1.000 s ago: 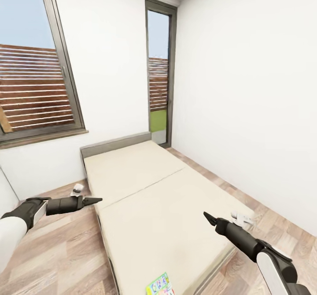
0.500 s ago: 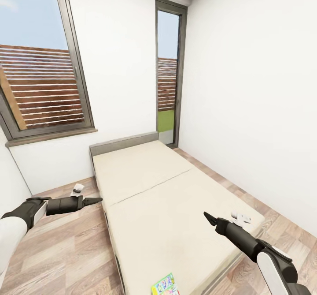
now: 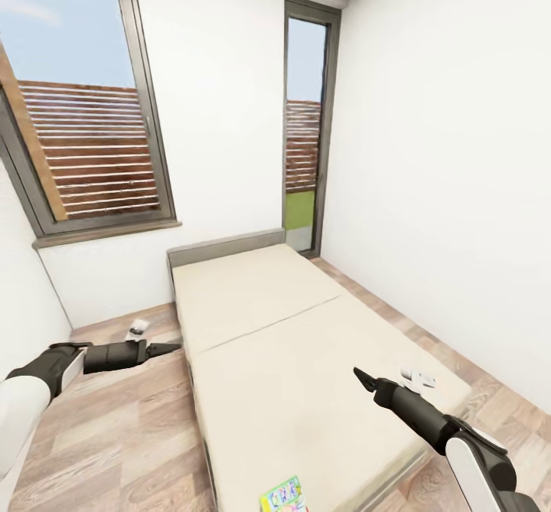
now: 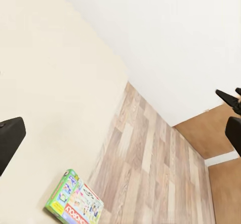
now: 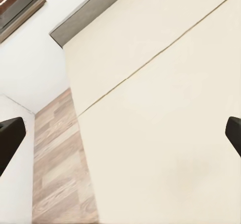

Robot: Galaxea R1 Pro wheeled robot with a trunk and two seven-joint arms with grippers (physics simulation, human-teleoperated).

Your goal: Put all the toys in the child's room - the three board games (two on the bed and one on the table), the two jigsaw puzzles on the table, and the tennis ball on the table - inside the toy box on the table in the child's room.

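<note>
A colourful board game box (image 3: 283, 494) lies flat on the near end of the cream bed (image 3: 291, 344), cut off by the head view's lower edge. The left wrist view shows the same board game (image 4: 75, 202) near the mattress corner. My left gripper (image 3: 170, 347) hangs over the wooden floor just left of the bed, open and holding nothing. My right gripper (image 3: 360, 376) hovers over the bed's right half, open and holding nothing. One black finger (image 5: 10, 138) shows at each side of the right wrist view. The table, toy box, puzzles and ball are out of view.
A grey headboard (image 3: 226, 245) stands against the far wall, between a large window (image 3: 92, 137) and a narrow glass door (image 3: 304, 129). A white wall (image 3: 459, 190) runs along the bed's right side, with a strip of wooden floor (image 3: 428, 336) between. Wider floor (image 3: 115, 428) lies left of the bed.
The whole picture has shifted right, so the camera has moved; bed, window and door now sit further right. Both arms keep the same pose, and the board game lies where it was.
</note>
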